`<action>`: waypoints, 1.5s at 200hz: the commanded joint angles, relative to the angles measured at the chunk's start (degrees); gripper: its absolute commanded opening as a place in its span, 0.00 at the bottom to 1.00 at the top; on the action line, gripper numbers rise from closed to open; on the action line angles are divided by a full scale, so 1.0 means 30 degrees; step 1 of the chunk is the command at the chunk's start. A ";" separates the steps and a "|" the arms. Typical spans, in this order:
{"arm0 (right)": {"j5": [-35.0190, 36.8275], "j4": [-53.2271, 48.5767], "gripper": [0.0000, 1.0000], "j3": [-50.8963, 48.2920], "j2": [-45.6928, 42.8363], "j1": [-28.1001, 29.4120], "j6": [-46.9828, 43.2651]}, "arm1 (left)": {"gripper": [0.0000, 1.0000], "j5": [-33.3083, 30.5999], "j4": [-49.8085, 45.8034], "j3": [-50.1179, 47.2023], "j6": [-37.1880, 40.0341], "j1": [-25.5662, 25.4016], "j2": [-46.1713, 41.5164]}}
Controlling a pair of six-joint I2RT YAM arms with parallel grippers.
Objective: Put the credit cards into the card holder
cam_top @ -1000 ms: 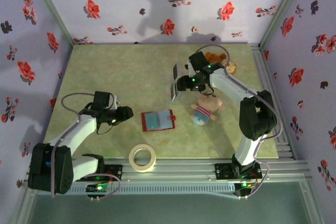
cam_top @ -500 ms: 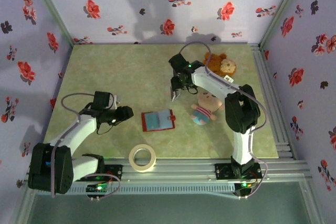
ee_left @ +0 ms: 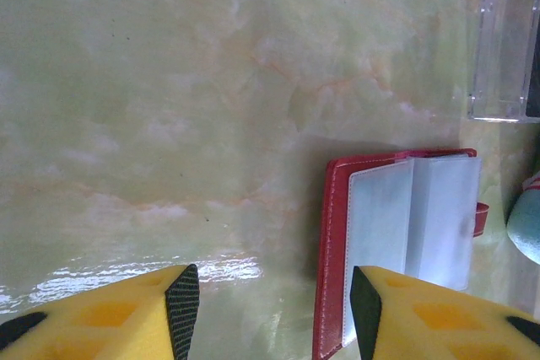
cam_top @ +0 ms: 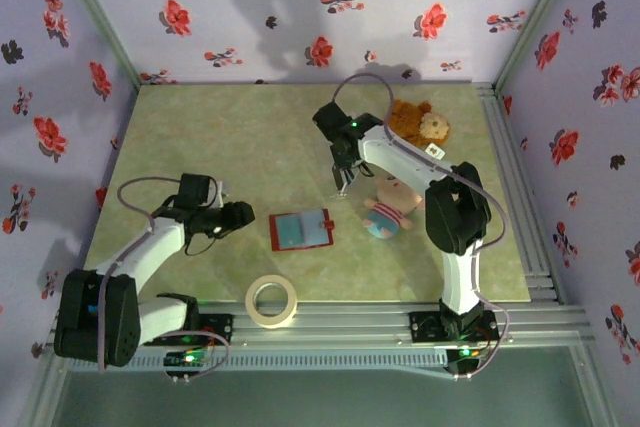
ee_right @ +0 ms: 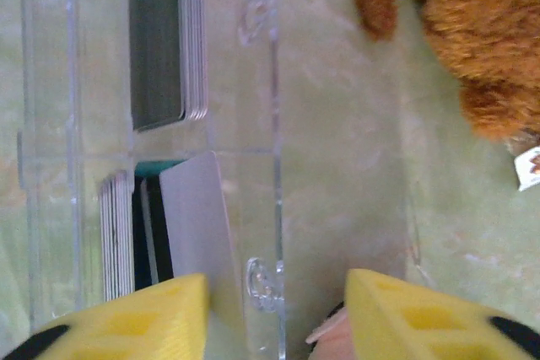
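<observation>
The card holder is a small red wallet lying open on the green table, its clear pockets facing up. My left gripper hovers open just left of it, and its right finger overlaps the wallet's near corner. The credit cards stand in a clear slotted stand: a dark grey stack and a second stack with one grey card leaning out. My right gripper points down over the stand, open. The leaning card's edge and the stand's wall lie between its fingers.
A brown plush bear sits just right of the stand. A pink and blue plush doll lies right of the wallet. A roll of tape rests near the front edge. The clear stand also shows beyond the wallet.
The right arm has turned its gripper above the clear stand, and its jaws have narrowed. The left arm and the wallet have stayed put.
</observation>
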 commanded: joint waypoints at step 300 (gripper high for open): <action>-0.3436 -0.0075 0.66 -0.0015 -0.0639 0.0050 -0.0779 | 0.53 0.1230 0.1065 0.1180 0.0026 -0.0105 0.2264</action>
